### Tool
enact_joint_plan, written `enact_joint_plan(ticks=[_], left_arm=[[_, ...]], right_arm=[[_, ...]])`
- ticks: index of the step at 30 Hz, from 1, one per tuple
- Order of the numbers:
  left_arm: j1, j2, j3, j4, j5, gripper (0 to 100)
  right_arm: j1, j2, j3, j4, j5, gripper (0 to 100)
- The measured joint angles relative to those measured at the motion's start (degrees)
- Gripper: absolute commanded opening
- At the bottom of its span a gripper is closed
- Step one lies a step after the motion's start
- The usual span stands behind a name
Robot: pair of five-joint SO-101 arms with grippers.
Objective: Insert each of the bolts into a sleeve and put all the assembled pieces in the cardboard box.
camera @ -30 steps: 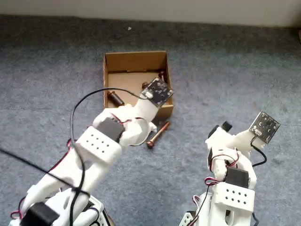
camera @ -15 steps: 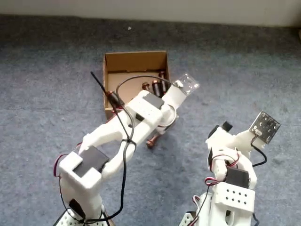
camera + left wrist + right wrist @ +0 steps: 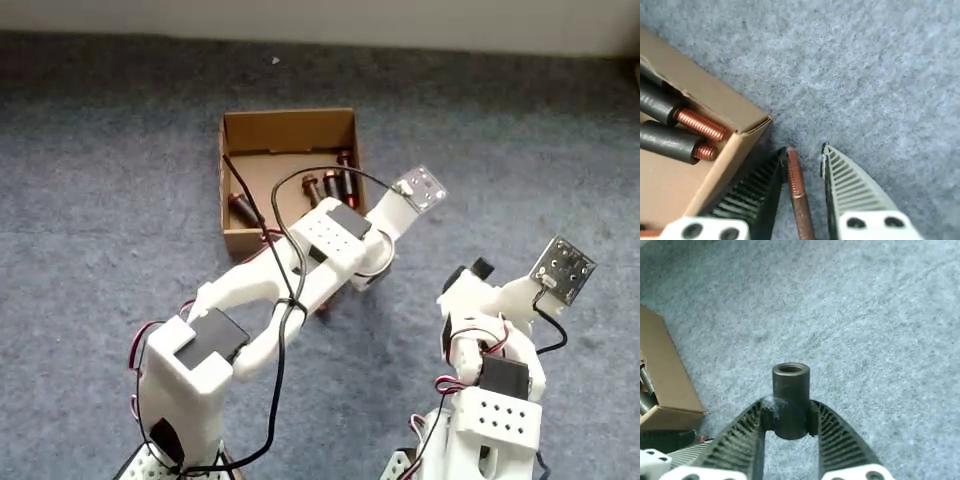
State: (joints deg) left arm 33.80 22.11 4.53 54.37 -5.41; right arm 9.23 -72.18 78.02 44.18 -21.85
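Grey-blue carpet (image 3: 520, 120) carries everything and runs back to a pale wall; on it the left gripper (image 3: 804, 151) has its fingers part-way open, straddling a copper bolt (image 3: 796, 185) that lies flat on the carpet; the bolt's shank rests against the black finger (image 3: 757, 192), with a gap to the white finger (image 3: 850, 185). Bolt and fingertips sit just beside a near corner of the cardboard box (image 3: 735, 137), outside it; inside the box lie assembled pieces (image 3: 670, 142), dark tubes with threaded copper ends poking out. The right gripper (image 3: 789, 410) is clamped on a dark sleeve (image 3: 790, 382), its open bore showing at the free end, above bare carpet well apart from the box; seen from above, the box stands toward the carpet's far edge, and the left arm (image 3: 270, 290) stretches to its right-hand near corner.
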Motion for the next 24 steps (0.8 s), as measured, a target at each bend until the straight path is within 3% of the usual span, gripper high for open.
enact_joint_plan(ticks=[14, 20, 24], left_arm=[[-0.7, 5.8, -4.0, 1.6, 1.5, 14], [-0.6, 10.0, -10.5, 7.3, 2.5, 0], [-0.4, 12.8, -14.9, 11.6, 2.3, 0]], right_arm=[[0.0, 0.0, 0.0, 0.0, 0.0, 0.5], [0.0, 0.0, 0.0, 0.0, 0.0, 0.5], [0.0, 0.0, 0.0, 0.0, 0.0, 0.5]])
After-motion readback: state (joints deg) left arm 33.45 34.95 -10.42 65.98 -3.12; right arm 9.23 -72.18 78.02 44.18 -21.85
